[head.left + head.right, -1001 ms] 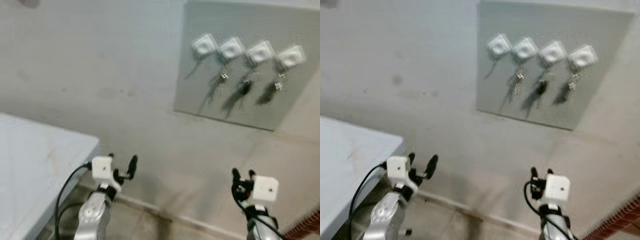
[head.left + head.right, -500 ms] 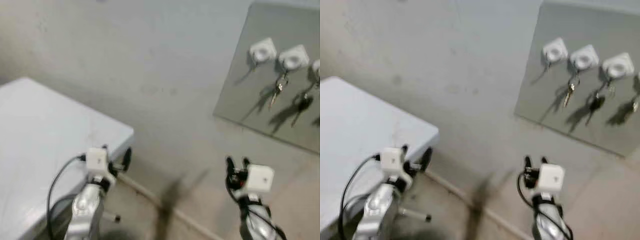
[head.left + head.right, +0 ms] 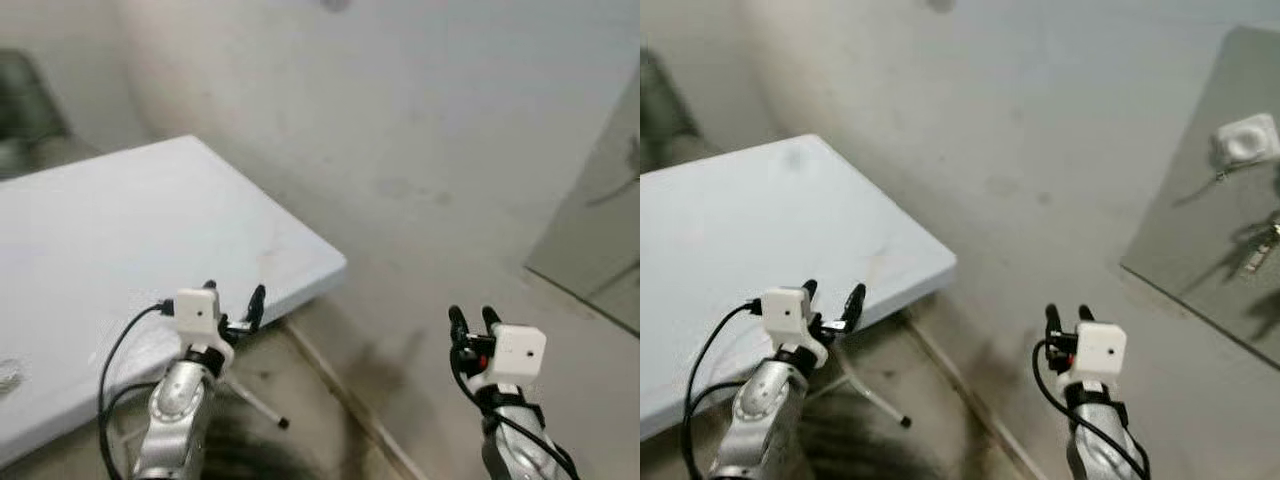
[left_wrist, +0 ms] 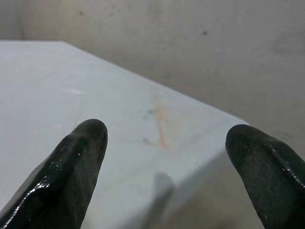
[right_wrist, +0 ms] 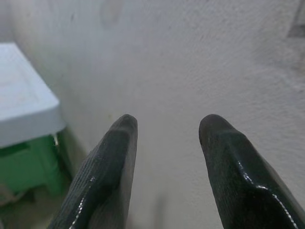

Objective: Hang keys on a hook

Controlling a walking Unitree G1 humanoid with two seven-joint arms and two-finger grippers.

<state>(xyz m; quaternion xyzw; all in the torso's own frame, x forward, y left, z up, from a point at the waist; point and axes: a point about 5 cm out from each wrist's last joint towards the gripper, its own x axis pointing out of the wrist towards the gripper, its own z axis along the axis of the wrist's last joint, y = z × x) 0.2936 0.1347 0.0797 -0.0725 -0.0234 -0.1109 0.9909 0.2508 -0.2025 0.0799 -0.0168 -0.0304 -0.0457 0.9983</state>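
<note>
White table (image 3: 120, 240) on the left, left gripper (image 3: 232, 303) open over its near edge, right gripper (image 3: 467, 318) open and empty by the wall, hook (image 3: 1248, 140) and hanging keys (image 3: 1262, 243) far off on the grey board (image 3: 1185, 235) at right

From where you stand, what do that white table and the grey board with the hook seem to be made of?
The white table looks like moulded plastic: a matte, faintly scuffed top with a rounded edge. The grey board looks like smooth painted metal or plastic; its flat, even surface leaves that open. The white hook on it seems glossy plastic.
</note>
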